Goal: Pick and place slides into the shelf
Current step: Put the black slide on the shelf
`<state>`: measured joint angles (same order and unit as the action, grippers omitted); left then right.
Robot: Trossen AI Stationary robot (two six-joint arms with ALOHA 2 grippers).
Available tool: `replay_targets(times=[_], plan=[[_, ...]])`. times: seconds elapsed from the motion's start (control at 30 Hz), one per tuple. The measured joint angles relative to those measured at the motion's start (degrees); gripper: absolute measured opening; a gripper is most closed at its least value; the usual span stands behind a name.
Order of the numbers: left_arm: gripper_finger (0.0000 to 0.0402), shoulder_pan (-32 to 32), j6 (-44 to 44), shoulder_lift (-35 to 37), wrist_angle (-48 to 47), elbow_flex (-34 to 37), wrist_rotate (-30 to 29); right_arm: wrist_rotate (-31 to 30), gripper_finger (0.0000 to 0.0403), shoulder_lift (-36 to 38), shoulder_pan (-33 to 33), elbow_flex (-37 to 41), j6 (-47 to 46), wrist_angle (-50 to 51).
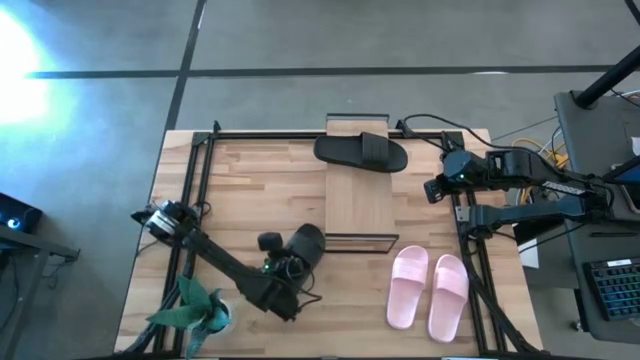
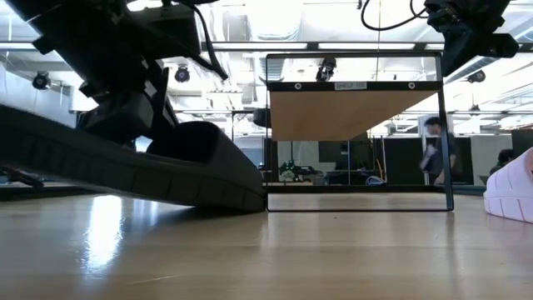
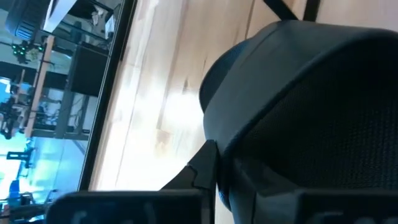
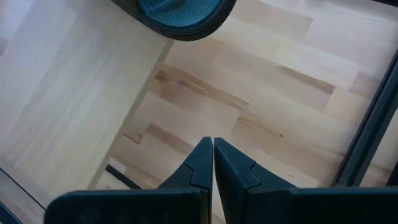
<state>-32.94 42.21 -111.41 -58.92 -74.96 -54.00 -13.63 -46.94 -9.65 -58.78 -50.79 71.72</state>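
So nearest the front edge of the counter (image 1: 250, 200) sat the green toy plant (image 1: 195, 308) at the left corner, and over on the right the pale pink pair of slides (image 1: 428, 288) lay side by side, toes pointing toward the far edge. Just behind the plant, the left tool (image 1: 290, 262) was down low on the second black slide (image 1: 305, 243), fingers closed on its strap as far as the left wrist view showed, with the slide filling most of that picture. From table height that slide looked tilted, one end lifted off the wood and the other end touching down right beside the shelf's (image 1: 358, 195) dark frame. The shelf stood mid-counter, running front to back, light plank on top. At its far end the first black slide (image 1: 360, 151) rested crosswise on the plank. Right of that, the right tool (image 1: 436, 187) hovered near the right rail, fingers pressed together with nothing between them, the slide's toe just ahead of it.
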Motion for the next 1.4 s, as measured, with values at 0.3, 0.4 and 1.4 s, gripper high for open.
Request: replay_targets(times=[0.3,0.4,1.4], plan=[[0.0001,-1.6,-0.7,8.6,-17.3,-0.1,3.0,-2.4,0.0008,0.0,0.0,0.0,-0.6,-0.1],[0.0001,-1.5,-0.7,13.6,-22.3,-1.0,-0.7,-3.0,0.0008,0.0,0.0,0.0,-0.7,-0.3],[0.0000,36.1,-98.7,25.6,52.3,-0.1,39.1,10.8,0.0008,1.1,0.0,-2.5,-0.6,-17.4]])
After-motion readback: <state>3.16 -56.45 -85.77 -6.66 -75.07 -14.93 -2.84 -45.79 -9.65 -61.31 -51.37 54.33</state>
